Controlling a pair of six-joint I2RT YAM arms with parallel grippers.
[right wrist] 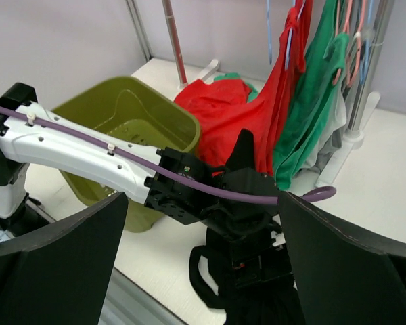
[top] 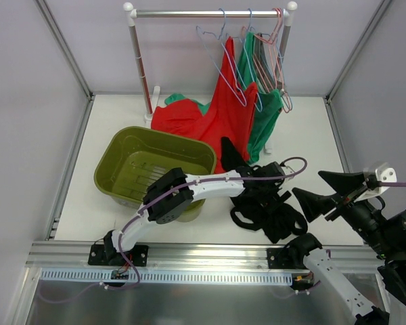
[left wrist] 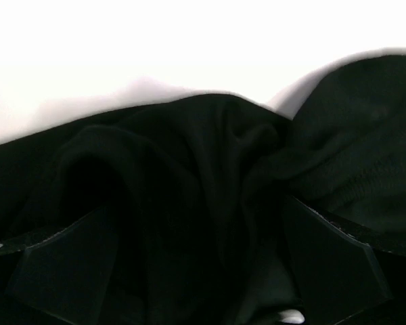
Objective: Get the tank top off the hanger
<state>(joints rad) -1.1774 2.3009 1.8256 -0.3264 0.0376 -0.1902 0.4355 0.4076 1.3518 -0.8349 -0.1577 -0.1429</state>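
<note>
1. One black tank top [top: 271,210] lies heaped on the table [top: 365,135], just right of the green tub [top: 189,159]. No hanger wire shows in the heap.
2. Left gripper [left wrist: 196,271] is directly on it, jaws spread wide, with fabric bunched between the fingers [left wrist: 61,271] but not clamped.
3. Right gripper [top: 306,183] hovers just right of the heap, jaws spread and empty.
4. Judgement: the left arm is nearer. The heap has no clear long axis.

We see a white table [top: 311,135] bearing a green tub [top: 111,160], the crumpled black tank top [top: 284,223], a red top [top: 183,120] and a rack [top: 141,64].
</note>
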